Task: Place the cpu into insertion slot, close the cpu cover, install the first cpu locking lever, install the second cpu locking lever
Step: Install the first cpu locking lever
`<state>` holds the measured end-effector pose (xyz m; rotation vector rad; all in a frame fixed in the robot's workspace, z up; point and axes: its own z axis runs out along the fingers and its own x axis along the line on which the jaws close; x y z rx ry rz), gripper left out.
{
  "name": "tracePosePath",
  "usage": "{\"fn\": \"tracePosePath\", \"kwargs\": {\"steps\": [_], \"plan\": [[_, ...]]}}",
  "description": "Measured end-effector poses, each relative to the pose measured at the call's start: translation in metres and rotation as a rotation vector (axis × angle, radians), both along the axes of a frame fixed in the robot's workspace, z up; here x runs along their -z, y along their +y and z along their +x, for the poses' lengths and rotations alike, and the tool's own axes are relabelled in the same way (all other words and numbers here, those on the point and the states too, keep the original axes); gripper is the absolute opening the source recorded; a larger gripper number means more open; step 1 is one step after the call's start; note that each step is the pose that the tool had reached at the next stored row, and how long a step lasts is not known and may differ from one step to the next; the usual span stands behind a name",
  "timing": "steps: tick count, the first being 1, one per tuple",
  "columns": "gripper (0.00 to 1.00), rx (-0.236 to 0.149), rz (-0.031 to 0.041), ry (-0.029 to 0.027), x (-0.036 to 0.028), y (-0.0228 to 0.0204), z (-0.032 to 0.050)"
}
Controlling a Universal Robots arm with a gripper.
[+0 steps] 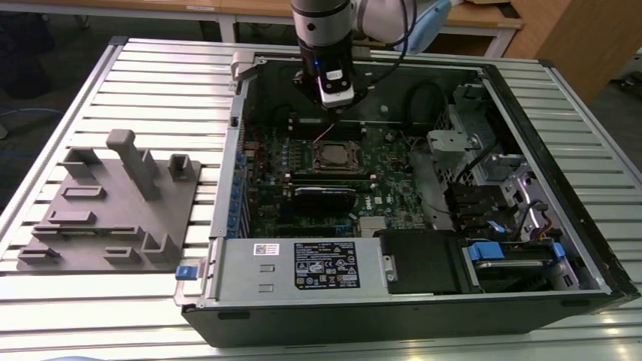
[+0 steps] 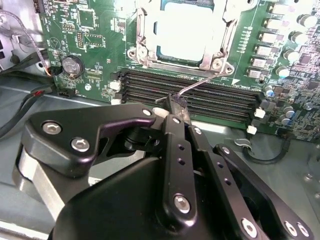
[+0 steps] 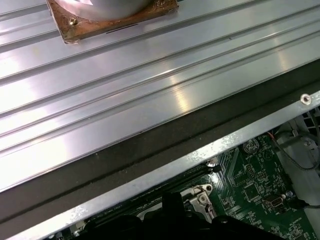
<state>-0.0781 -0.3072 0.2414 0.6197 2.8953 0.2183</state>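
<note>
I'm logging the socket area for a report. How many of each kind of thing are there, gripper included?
cpu: 1
cpu cover: 1
locking lever: 2
gripper: 1
Total: 5

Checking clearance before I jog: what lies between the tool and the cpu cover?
In the second wrist view, black memory slots and a thin lever wire lie between the tool and the cpu cover.

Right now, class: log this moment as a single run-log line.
cpu: seated in insertion slot | cpu cover: down | gripper: shut on locking lever beside memory slots
</note>
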Motion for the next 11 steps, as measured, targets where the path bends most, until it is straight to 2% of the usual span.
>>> {"fn": "tracePosePath", "kwargs": {"steps": [7, 11], "plan": [[0.10, 0.000, 0.0000, 0.0011, 0.0100, 0.0000, 0.0105], [0.10, 0.000, -0.0002, 0.0012, 0.0133, 0.0000, 0.0166]]}}
